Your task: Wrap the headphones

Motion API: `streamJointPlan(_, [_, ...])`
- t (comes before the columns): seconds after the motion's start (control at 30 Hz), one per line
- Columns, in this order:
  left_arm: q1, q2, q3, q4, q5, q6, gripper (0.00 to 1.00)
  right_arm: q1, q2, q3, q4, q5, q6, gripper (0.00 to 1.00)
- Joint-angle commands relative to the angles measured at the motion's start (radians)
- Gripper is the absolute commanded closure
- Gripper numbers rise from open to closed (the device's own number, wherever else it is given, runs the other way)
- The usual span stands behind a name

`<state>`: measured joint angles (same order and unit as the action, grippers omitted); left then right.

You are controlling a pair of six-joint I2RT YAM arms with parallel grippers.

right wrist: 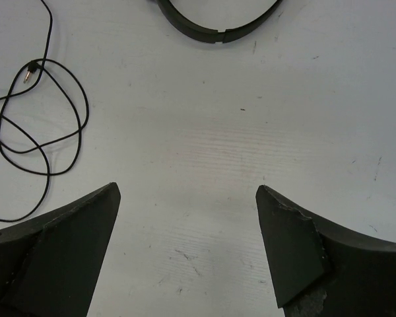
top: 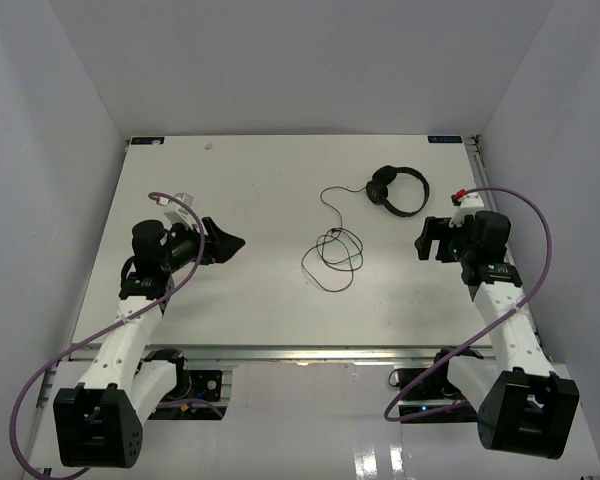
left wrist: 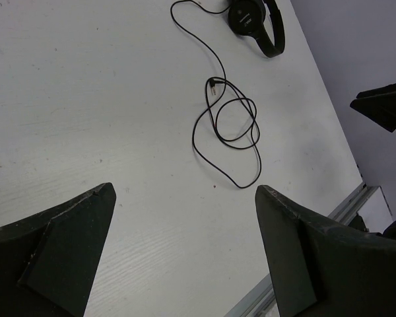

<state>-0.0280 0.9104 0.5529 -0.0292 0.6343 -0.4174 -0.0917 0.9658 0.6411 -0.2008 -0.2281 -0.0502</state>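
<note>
The black headphones (top: 398, 190) lie flat at the back right of the white table (top: 240, 180), earcups to the left and headband arching right. Their thin black cable (top: 332, 234) runs left and then forward into loose loops mid-table. My left gripper (top: 238, 243) is open and empty, left of the loops. My right gripper (top: 421, 240) is open and empty, just in front of the headphones. The left wrist view shows the headphones (left wrist: 257, 20) and the cable plug (left wrist: 212, 84) beyond my open gripper (left wrist: 185, 189). The right wrist view shows the headband (right wrist: 204, 33) and the plug (right wrist: 30, 70) beyond my open gripper (right wrist: 185, 188).
White walls enclose the table on three sides. A metal rail (top: 310, 352) runs along the near edge. Purple robot cables (top: 540, 230) loop beside each arm. My right gripper also shows at the right edge of the left wrist view (left wrist: 383, 105).
</note>
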Motion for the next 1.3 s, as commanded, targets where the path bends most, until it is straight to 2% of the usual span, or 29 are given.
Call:
streamJointPlan(0.0, [0.0,-0.005,0.031,0.009,0.032,0.015,0.02,-0.003,0.035,0.053,-0.003,-0.113,-0.12,0.1])
streamJointPlan(0.2, [-0.006,0.001,0.028,0.012,0.046,0.015,0.02,-0.002,0.166,0.155,-0.21,-0.296,-0.432,0.1])
streamJointPlan(0.4, [-0.012,0.002,0.028,0.013,0.046,0.017,0.02,0.001,0.404,0.332,-0.461,-0.291,-0.563,0.1])
streamJointPlan(0.53, [-0.018,0.005,0.028,0.013,0.045,0.018,0.02,0.002,0.5,0.407,-0.561,-0.395,-0.667,0.1])
streamJointPlan(0.6, [-0.021,0.005,0.028,0.011,0.042,0.02,0.02,0.001,0.495,0.397,-0.481,-0.392,-0.613,0.1])
streamJointPlan(0.67, [-0.021,0.006,0.028,0.011,0.039,0.021,0.02,0.001,0.478,0.363,-0.298,-0.37,-0.499,0.1])
streamJointPlan(0.77, [-0.021,0.013,0.029,0.008,0.039,0.022,0.02,0.001,0.478,0.35,-0.121,-0.345,-0.38,0.09])
streamJointPlan(0.8, [-0.022,0.015,0.03,0.007,0.038,0.024,0.02,0.001,0.49,0.366,-0.034,-0.301,-0.28,0.08])
streamJointPlan(0.83, [-0.023,0.016,0.031,0.006,0.038,0.025,0.02,0.001,0.504,0.37,-0.011,-0.253,-0.254,0.06])
streamJointPlan(0.9, [-0.023,0.016,0.03,0.005,0.036,0.028,0.02,0.001,0.579,0.428,0.067,-0.051,-0.048,0.06])
streamJointPlan(0.97, [-0.023,0.015,0.031,0.003,0.028,0.028,0.02,0.003,0.662,0.497,0.072,0.074,0.113,0.07])
streamJointPlan(1.07, [-0.023,0.019,0.032,0.0,0.026,0.032,0.02,0.003,0.753,0.567,0.056,0.17,0.252,0.1])
streamJointPlan(1.13, [-0.023,0.021,0.033,-0.003,0.022,0.034,0.02,0.003,0.816,0.596,0.049,0.2,0.302,0.12])
streamJointPlan(1.27, [-0.023,0.027,0.034,-0.006,0.019,0.038,0.02,0.01,0.935,0.705,0.018,0.222,0.409,0.24])
